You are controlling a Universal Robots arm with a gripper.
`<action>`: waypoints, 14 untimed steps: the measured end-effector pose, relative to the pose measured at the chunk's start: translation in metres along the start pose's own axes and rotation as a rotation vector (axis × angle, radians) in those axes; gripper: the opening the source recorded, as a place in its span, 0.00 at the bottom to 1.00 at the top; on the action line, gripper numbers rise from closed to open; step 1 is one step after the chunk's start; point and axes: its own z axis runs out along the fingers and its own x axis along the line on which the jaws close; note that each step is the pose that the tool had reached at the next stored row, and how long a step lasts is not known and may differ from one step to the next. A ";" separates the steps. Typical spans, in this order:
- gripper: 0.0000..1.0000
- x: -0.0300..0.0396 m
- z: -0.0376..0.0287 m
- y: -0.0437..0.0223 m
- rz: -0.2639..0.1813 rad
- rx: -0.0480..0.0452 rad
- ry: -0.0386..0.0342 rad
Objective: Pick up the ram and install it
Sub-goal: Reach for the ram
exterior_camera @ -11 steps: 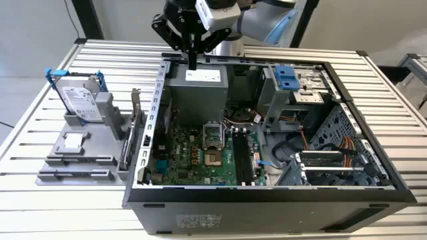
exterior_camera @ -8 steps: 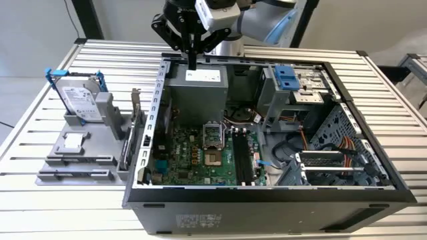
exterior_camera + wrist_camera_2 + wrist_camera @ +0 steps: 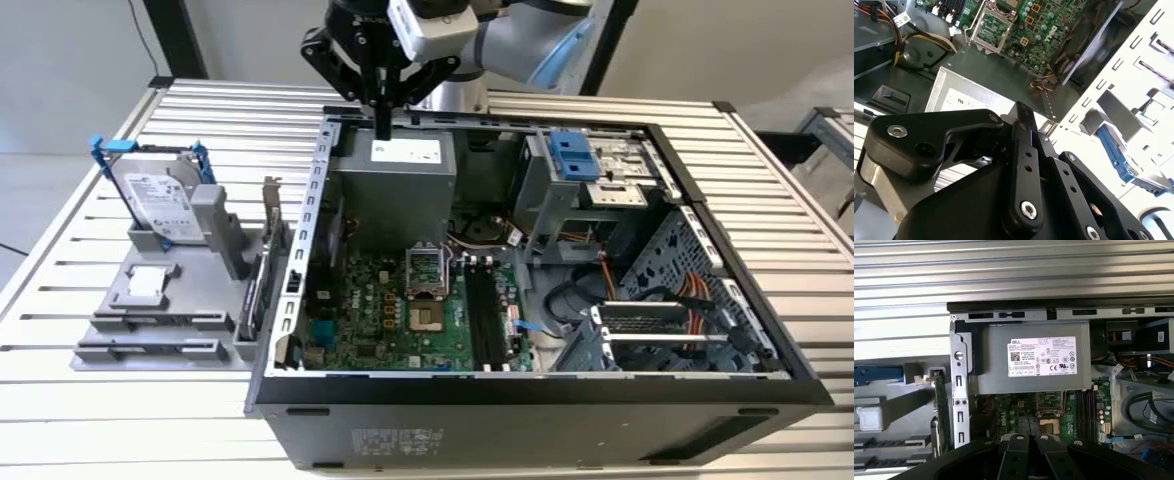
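My gripper (image 3: 384, 128) hangs shut, with nothing between its fingers, over the back of the open computer case (image 3: 534, 385). It is just above the grey power supply (image 3: 394, 165). In the second wrist view the closed fingertips (image 3: 1021, 111) point at the power supply's labelled top (image 3: 966, 100). The first wrist view looks past the gripper (image 3: 1031, 441) at that same box (image 3: 1034, 360) and the green motherboard (image 3: 1019, 412) beyond it. The dark memory slots (image 3: 483, 320) lie beside the processor socket (image 3: 422, 275). The ram is hidden or out of view.
On the exterior view's left a grey holder (image 3: 147, 330) carries a silver hard drive with blue handles (image 3: 160, 200) and an upright card with a metal bracket (image 3: 274, 260). Cables and drive cages (image 3: 587, 175) crowd the case's right half. The slatted metal table (image 3: 80, 250) lies all around.
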 end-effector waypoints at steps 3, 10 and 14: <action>0.00 0.0008 0.0000 -0.0001 0.000 0.0000 0.0000; 0.00 0.0025 -0.0001 -0.0002 0.000 0.0000 0.0000; 0.00 0.0045 -0.0001 -0.0004 0.000 0.0000 -0.0001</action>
